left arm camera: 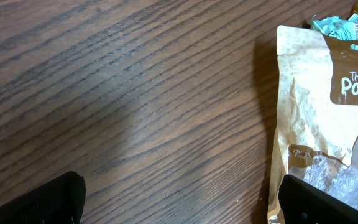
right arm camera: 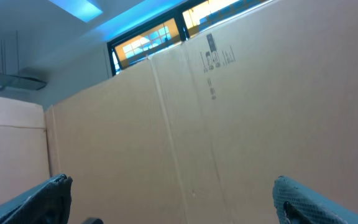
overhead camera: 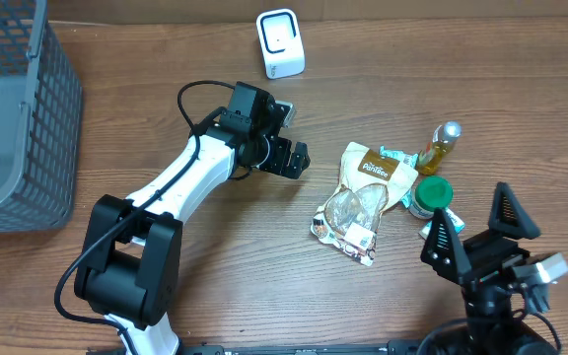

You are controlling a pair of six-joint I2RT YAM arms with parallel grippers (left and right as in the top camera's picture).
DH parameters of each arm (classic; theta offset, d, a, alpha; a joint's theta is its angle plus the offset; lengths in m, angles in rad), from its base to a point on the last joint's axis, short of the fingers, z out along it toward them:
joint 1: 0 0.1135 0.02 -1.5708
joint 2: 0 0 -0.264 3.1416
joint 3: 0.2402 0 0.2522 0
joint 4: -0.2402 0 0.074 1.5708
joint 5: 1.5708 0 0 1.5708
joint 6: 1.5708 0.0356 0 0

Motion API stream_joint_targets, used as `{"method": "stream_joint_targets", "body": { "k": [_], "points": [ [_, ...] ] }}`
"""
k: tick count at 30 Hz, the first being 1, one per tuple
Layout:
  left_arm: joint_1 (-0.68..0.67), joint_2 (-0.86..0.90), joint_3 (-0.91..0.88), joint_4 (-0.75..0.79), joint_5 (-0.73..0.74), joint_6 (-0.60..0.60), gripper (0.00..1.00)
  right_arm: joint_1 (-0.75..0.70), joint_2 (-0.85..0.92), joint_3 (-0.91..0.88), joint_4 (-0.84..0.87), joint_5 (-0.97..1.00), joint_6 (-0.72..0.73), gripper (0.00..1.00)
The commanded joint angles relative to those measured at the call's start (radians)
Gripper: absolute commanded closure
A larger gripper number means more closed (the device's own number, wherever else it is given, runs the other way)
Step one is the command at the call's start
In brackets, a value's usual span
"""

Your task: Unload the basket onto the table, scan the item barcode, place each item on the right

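Observation:
A beige snack pouch (overhead camera: 363, 192) with a clear window lies flat at the table's middle right, a small white label near its lower end. The white barcode scanner (overhead camera: 280, 43) stands at the back of the table. My left gripper (overhead camera: 289, 158) hovers open just left of the pouch. In the left wrist view the pouch (left arm camera: 312, 106) fills the right side, and the right fingertip (left arm camera: 328, 202) overlaps its edge, with bare wood between the jaws of the gripper (left arm camera: 179, 211). My right gripper (overhead camera: 476, 222) is raised at the front right, open and empty (right arm camera: 173, 211).
A yellow-liquid bottle (overhead camera: 440, 146), a green-lidded jar (overhead camera: 430, 192) and a teal packet (overhead camera: 397, 155) crowd the pouch's right side. An empty grey plastic basket (overhead camera: 28, 148) stands at the left edge. A cardboard box wall (right arm camera: 229, 124) fills the right wrist view.

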Motion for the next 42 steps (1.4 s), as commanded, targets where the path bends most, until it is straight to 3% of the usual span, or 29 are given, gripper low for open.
{"method": "stream_joint_targets", "body": {
  "k": [1, 8, 24, 37, 42],
  "points": [
    [-0.002, 0.005, 0.010, 0.000, -0.007, -0.010, 0.00, -0.003, -0.009, -0.055, 0.049, -0.004, 0.001, 0.00],
    [-0.002, 0.005, 0.010, 0.000, -0.007, -0.010, 0.00, -0.003, -0.009, -0.129, 0.063, -0.010, 0.003, 0.00],
    [-0.002, 0.005, 0.010, 0.000, -0.007, -0.010, 0.00, -0.003, -0.009, -0.129, -0.499, -0.045, 0.003, 0.00],
    [-0.002, 0.005, 0.010, 0.000, -0.007, -0.010, 0.00, -0.008, -0.010, -0.128, -0.493, -0.008, -0.005, 0.00],
    [-0.002, 0.005, 0.010, 0.000, -0.007, -0.010, 0.01, -0.042, -0.010, -0.128, -0.493, -0.017, -0.074, 0.00]
  ]
}}
